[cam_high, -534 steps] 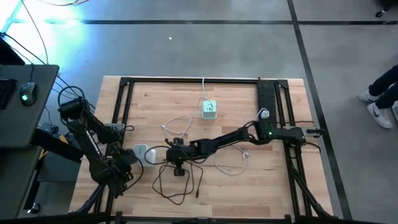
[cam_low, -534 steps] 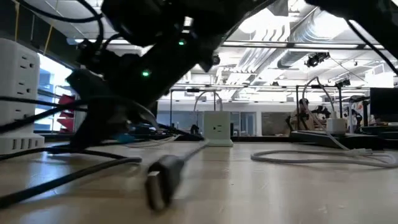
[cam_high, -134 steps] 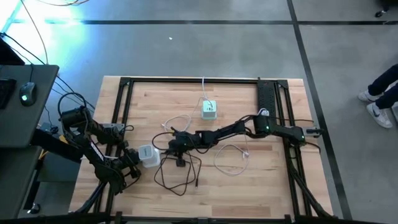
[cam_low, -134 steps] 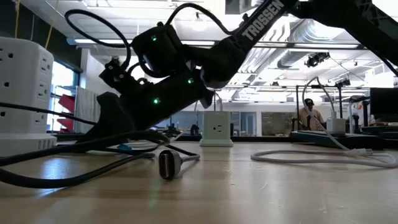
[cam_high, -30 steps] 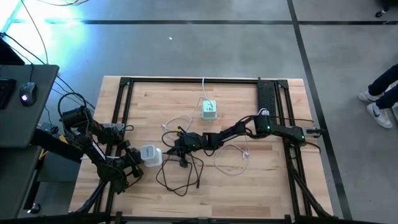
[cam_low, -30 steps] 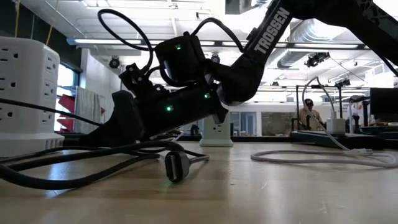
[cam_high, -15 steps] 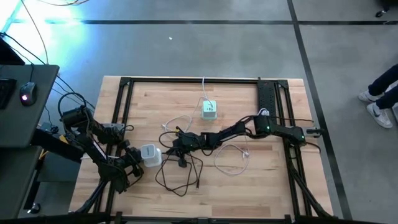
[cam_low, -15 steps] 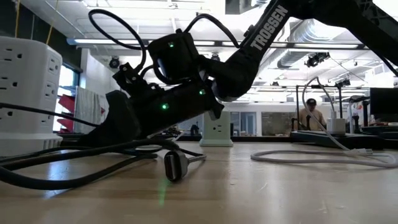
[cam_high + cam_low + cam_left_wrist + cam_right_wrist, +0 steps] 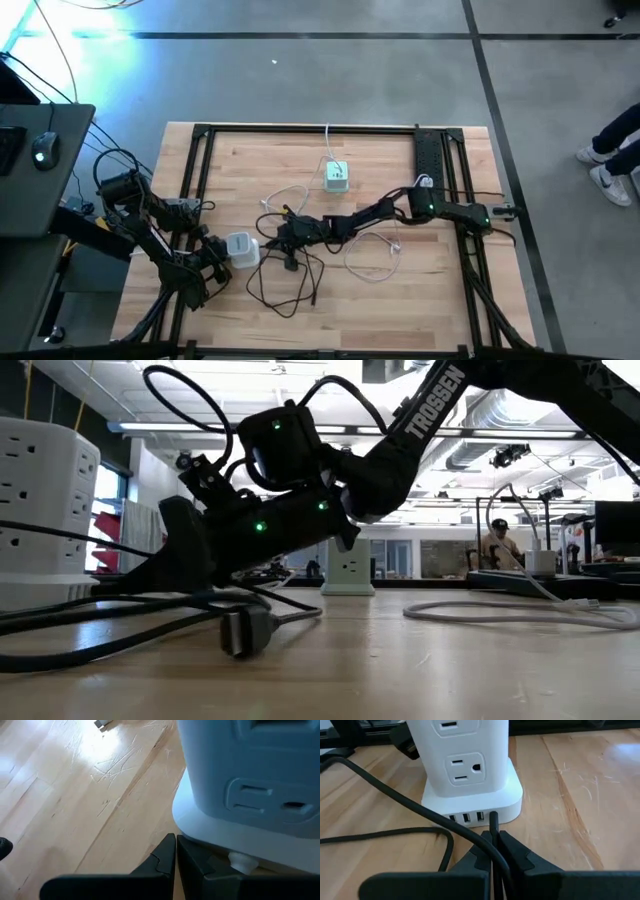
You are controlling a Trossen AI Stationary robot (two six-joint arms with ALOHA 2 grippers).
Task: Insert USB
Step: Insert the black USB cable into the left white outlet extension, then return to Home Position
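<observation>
High view: light wooden table with a black frame. White cube-shaped power tower with a flat base stands at the left-front part of the table. The left gripper lies low just beside the tower's left side. The right gripper reaches from the right across the middle to a spot just right of the tower, amid loops of thick black USB cable. A second small mint-green charger cube sits farther back; a thin white cable coils right of centre.

Low view: the right arm slants down from the upper right; the black cable runs along the table and its dark free-end plug rests on the wood in the foreground. The tower shows at the left edge.

Left wrist view: the left gripper has its fingers pressed together on nothing, right at the foot of the tower.

Right wrist view: the right gripper is clamped on the black cable's plug, whose tip meets the row of USB ports in the tower's base; whether it is seated cannot be told.
</observation>
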